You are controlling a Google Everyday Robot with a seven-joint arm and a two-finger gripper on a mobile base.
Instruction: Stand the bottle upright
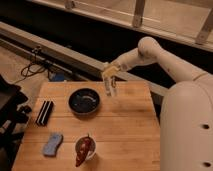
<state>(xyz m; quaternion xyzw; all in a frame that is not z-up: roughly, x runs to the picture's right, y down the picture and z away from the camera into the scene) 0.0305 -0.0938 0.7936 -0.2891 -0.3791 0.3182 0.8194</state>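
The bottle (111, 87), slim and whitish, hangs roughly upright in my gripper (110, 80), just above the far part of the wooden table (127, 135). It is to the right of the dark bowl (84, 101). The gripper is shut on the bottle's upper part, and the arm reaches in from the upper right. The bottle's base does not touch the table.
A black ribbed block (45, 112) lies at the table's left edge. A blue sponge (52, 144) and a red-brown object in a small white cup (85, 149) are at the front. My white body (187, 130) fills the right side. Cables (35, 67) lie on the floor to the left.
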